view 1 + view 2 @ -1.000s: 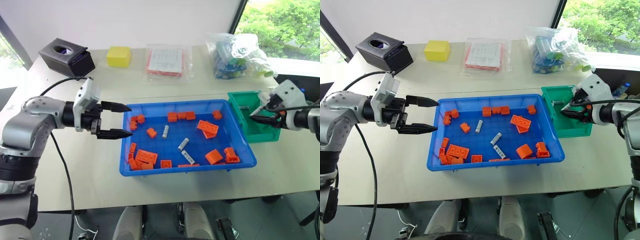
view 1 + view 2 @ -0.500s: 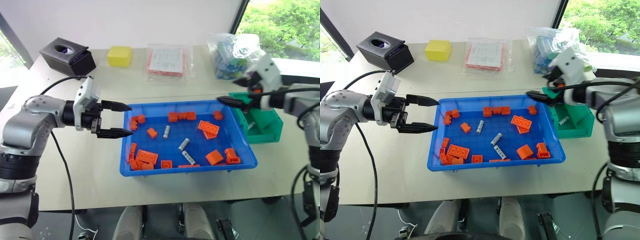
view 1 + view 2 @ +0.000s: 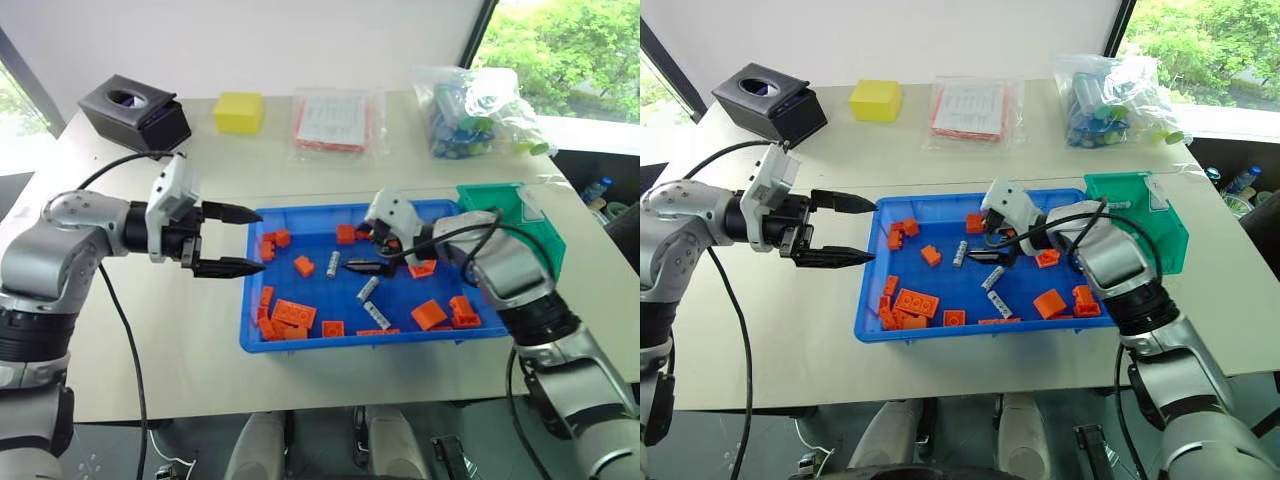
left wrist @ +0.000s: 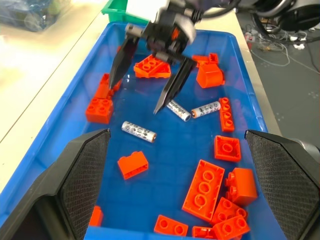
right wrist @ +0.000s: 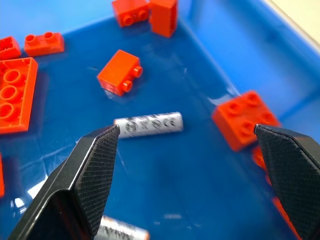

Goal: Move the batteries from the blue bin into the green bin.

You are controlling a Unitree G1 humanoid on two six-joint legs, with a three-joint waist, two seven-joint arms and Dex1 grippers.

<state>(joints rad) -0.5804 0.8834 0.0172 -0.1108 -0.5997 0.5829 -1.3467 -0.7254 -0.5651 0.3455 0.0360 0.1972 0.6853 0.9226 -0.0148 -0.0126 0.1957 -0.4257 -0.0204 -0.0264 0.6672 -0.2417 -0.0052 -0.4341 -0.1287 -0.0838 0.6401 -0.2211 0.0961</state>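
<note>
Open right gripper [image 4: 142, 77] poised over loose batteries [image 4: 138, 130] in the blue bin [image 3: 250, 335].
Fingers spread wide, empty; orange bricks [image 4: 98, 109] close beside (easy to snag one, or knock a battery rolling). Left gripper [image 3: 228, 240] open at the bin's left rim; green bin [image 3: 535, 225] beyond its right end.

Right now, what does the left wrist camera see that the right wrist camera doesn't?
Left wrist view: the open right gripper hovering above three batteries, plus a corner of the green bin. Right wrist view: that gripper's own textured pads, either side of one battery seen close up. Both: the blue bin, orange bricks and batteries.
</note>
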